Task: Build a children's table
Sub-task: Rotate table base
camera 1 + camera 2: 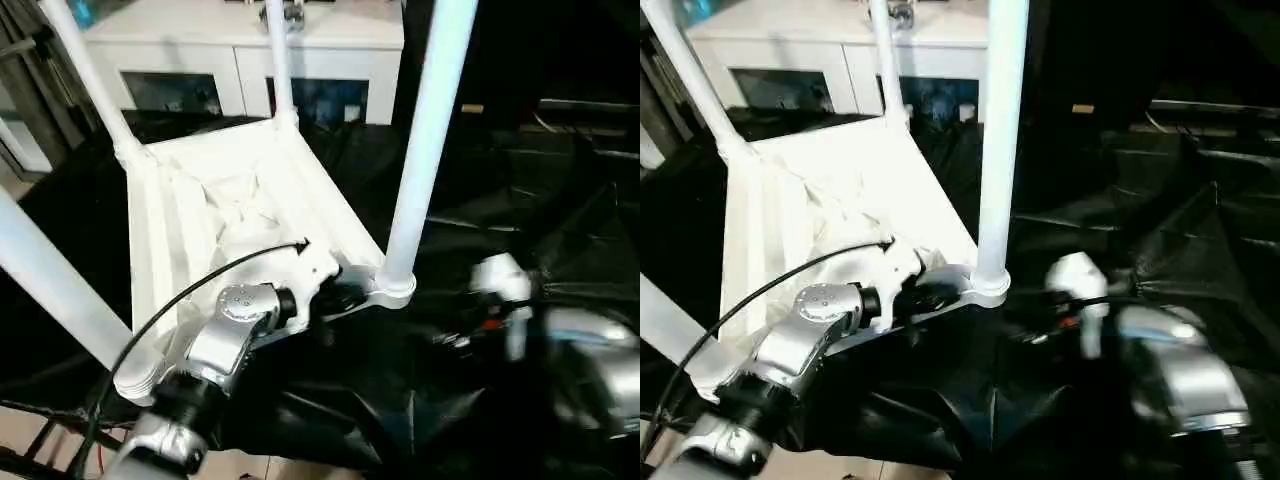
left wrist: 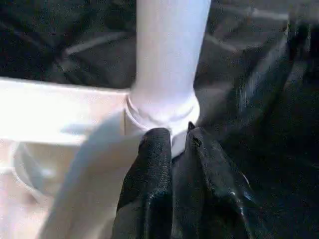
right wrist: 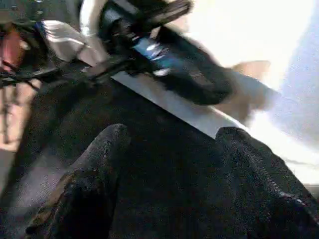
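The children's table lies upside down on black cloth: the white ribbed tabletop (image 1: pixel 250 190) has a leg standing in each corner socket. The near right leg (image 1: pixel 425 140) rises from its socket (image 1: pixel 392 288). My left gripper (image 1: pixel 335 297) sits at that corner. In the left wrist view its fingers (image 2: pixel 149 164) stand almost together, their tips against the socket's collar (image 2: pixel 159 112), with nothing seen between them. My right gripper (image 1: pixel 1040 330) hovers low over the cloth just right of that corner. It is open, its two fingers (image 3: pixel 99 159) well apart, and it faces the left gripper (image 3: pixel 194 74).
A white cabinet (image 1: pixel 250 50) with glass doors stands behind the table. Crumpled black cloth (image 1: pixel 520 200) covers the ground to the right and front. The other legs (image 1: pixel 90 80) (image 1: pixel 280 60) (image 1: pixel 50 280) stick up around my left arm.
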